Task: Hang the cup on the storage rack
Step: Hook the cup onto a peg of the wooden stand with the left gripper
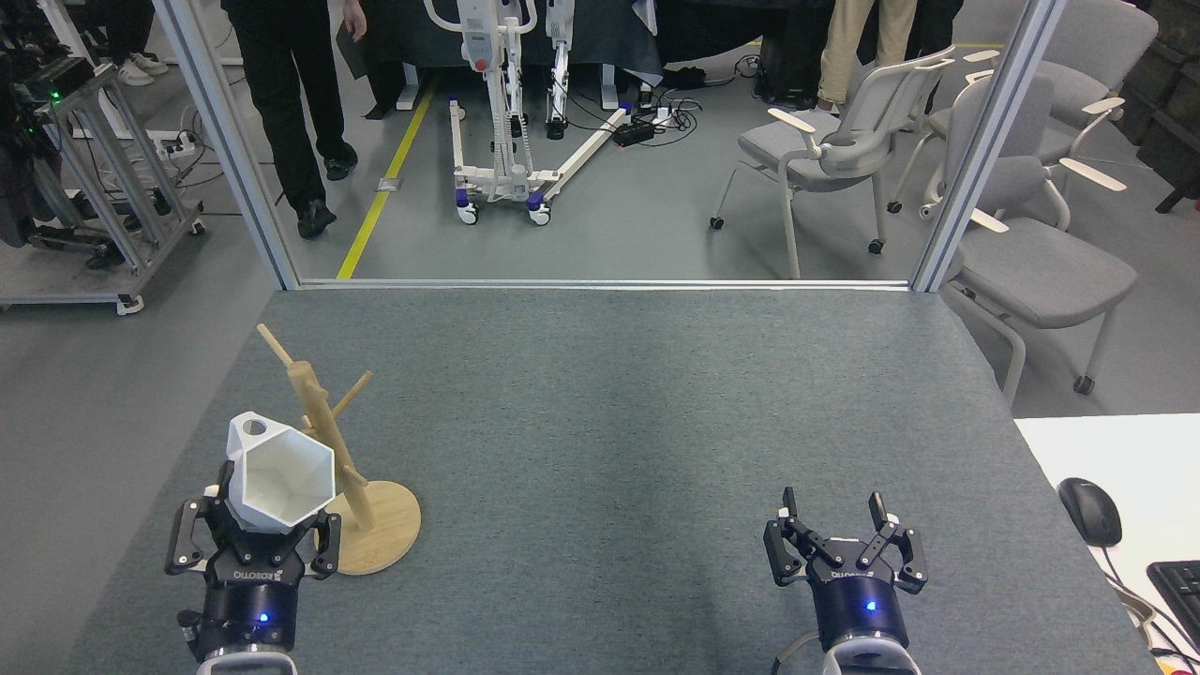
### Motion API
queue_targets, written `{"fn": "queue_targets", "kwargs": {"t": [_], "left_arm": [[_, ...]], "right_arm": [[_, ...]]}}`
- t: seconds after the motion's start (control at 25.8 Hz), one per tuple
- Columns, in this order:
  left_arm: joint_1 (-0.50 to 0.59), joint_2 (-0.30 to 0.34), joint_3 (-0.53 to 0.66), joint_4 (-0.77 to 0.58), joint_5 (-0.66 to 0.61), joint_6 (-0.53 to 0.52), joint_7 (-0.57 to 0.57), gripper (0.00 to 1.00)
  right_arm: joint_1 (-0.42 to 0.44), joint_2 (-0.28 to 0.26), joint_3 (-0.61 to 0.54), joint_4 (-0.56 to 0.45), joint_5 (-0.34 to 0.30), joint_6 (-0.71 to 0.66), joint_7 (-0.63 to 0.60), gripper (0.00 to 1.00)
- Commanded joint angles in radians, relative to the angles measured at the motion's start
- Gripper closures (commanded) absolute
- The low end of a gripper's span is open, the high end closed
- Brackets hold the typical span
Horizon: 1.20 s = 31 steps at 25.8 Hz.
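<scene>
A matte white faceted cup (281,480) w/ a hexagonal rim is held clamped in the left gripper (251,534) at the near-left of the grey felt-covered table (637,412); its open mouth is turned up & toward the camera, and its angular loop handle, seen as a small round hole, sits at the top-left. "ROBOTIQ" is printed in white on the left gripper's black body, read upside down from this angle; a blue LED is lit below it. The cup is seen just left of the wooden mug tree (337,450) and overlaps its post in view; whether they touch can't be told. The rack is stood upright on its round disc base, w/ thin slanted pegs sticking out left & right near the top, none carrying anything.

The right gripper (834,525) is held above the near-right of the table, fingers spread apart w/ nothing between them; the same lettering is on its body but too small to be read for sure, blue LED lit.

At far right, a black computer mouse (1089,511) and a keyboard corner (1177,586) are laid on a white desk. Beyond the table, grey office chairs (844,141), a white wheeled lift frame (506,103), and people's legs (291,103) are seen
</scene>
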<state>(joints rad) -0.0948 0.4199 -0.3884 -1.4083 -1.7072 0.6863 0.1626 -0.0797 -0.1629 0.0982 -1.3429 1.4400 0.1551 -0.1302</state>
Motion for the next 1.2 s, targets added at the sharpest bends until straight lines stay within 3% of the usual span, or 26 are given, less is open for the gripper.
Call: {"fn": "queue_targets", "kwargs": {"t": [0.0, 0.74, 0.77, 0.81, 0.85, 0.89, 0.93, 1.16], "left_arm": [[-0.002, -0.004, -0.003, 0.002, -0.002, -0.007, 0.000, 1.00], [-0.016, -0.066, -0.013, 0.017, -0.006, -0.054, 0.023, 0.98], [-0.017, -0.067, -0.012, 0.019, -0.006, -0.051, 0.021, 0.88], [-0.023, -0.069, -0.012, 0.017, -0.006, -0.048, 0.020, 0.71], [-0.029, -0.070, -0.012, 0.017, -0.005, -0.039, 0.021, 0.38], [-0.034, -0.084, -0.010, 0.017, -0.002, -0.024, 0.021, 0.13], [-0.037, -0.096, -0.012, 0.015, -0.002, -0.014, 0.021, 0.00], [-0.037, -0.105, -0.012, 0.022, 0.001, -0.010, 0.018, 0.00]], "right_arm": [[0.000, 0.000, 0.000, 0.001, 0.000, 0.000, 0.001, 0.01], [0.000, -0.013, 0.011, 0.004, -0.007, 0.003, 0.001, 0.01], [0.000, -0.013, 0.011, 0.005, -0.007, 0.003, 0.001, 0.01], [0.000, -0.013, 0.009, 0.005, -0.009, 0.001, 0.001, 0.01], [0.000, -0.013, 0.011, 0.005, -0.009, 0.003, 0.001, 0.01], [0.000, -0.015, 0.011, 0.005, -0.009, 0.001, 0.001, 0.01], [0.000, -0.015, 0.011, 0.005, -0.010, 0.003, 0.001, 0.01], [0.002, -0.015, 0.011, 0.008, -0.012, 0.003, 0.001, 0.01]]}}
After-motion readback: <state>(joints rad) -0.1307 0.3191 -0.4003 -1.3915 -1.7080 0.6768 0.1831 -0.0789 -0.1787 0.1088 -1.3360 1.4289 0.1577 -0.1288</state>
